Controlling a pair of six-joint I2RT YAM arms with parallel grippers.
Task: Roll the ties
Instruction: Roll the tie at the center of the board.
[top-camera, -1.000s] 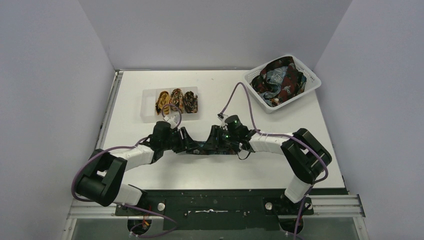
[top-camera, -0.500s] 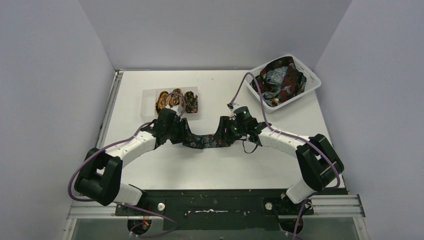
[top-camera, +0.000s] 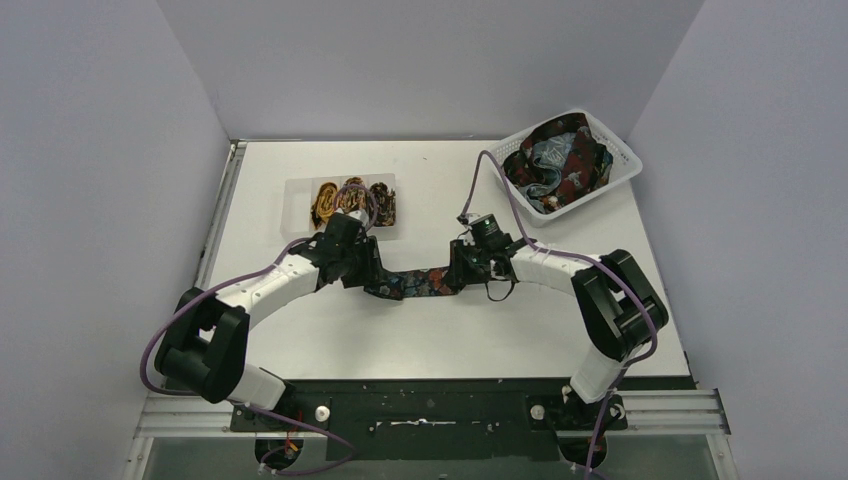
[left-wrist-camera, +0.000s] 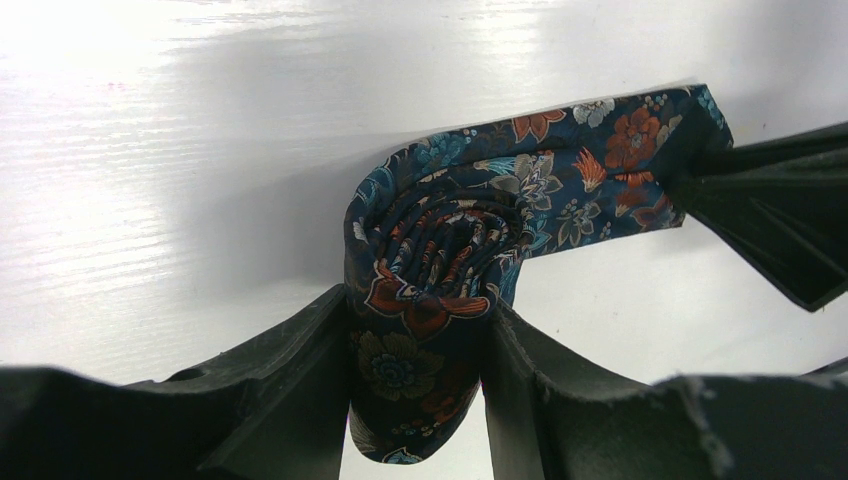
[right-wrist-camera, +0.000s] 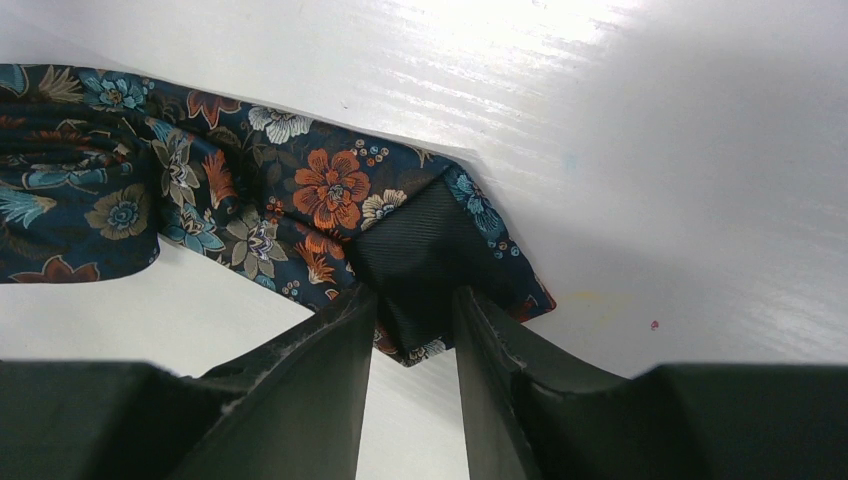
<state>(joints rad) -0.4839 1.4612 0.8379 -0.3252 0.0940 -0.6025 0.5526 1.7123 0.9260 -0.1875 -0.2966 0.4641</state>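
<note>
A dark navy floral tie (top-camera: 415, 284) stretches between my two grippers at mid-table. My left gripper (top-camera: 368, 270) is shut on its rolled coil end (left-wrist-camera: 430, 290), with the spiral showing between the fingers (left-wrist-camera: 300, 370). My right gripper (top-camera: 460, 268) is shut on the tie's pointed tip (right-wrist-camera: 420, 270), where the black lining shows. The strip (right-wrist-camera: 200, 180) between them lies just over the white table. Three rolled ties (top-camera: 350, 200) sit in a clear tray. More loose ties (top-camera: 560, 160) are heaped in the basket.
The white lattice basket (top-camera: 625, 170) stands at the back right corner. The clear tray (top-camera: 292, 215) is behind the left gripper. Purple cables (top-camera: 500, 190) loop over both arms. White table (top-camera: 420, 330) lies in front, dark rail at the near edge.
Both grippers moved away from the near edge and apart, stretching the tie out between them; the left gripper now sits close to the tray.
</note>
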